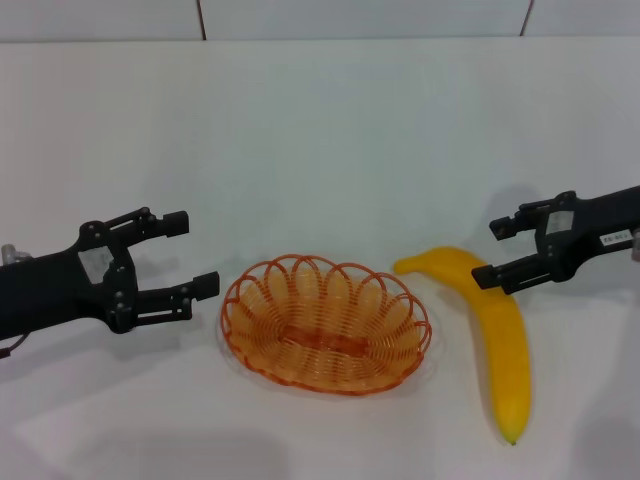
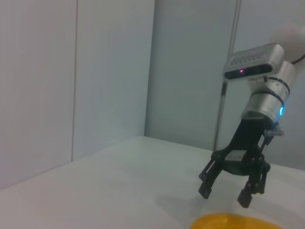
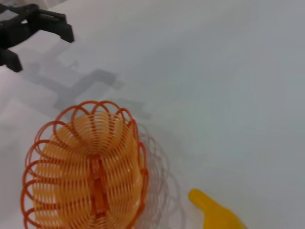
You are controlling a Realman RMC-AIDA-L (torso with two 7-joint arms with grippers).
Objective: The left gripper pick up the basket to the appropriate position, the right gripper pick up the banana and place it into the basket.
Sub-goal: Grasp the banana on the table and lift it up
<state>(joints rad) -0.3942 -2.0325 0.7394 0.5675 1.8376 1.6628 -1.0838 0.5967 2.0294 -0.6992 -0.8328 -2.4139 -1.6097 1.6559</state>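
Note:
The orange wire basket (image 1: 325, 325) sits on the white table, front centre. It also shows in the right wrist view (image 3: 86, 171). The yellow banana (image 1: 505, 350) lies just right of the basket, apart from it. Its end shows in the right wrist view (image 3: 214, 212) and a strip of it in the left wrist view (image 2: 233, 222). My left gripper (image 1: 197, 254) is open and empty, a short way left of the basket's rim. It also shows in the right wrist view (image 3: 40, 47). My right gripper (image 1: 488, 252) is open and empty, over the banana's far end. It also shows in the left wrist view (image 2: 224, 193).
The white table (image 1: 320, 130) runs back to a pale panelled wall (image 1: 360, 15). Nothing else stands on it in these views.

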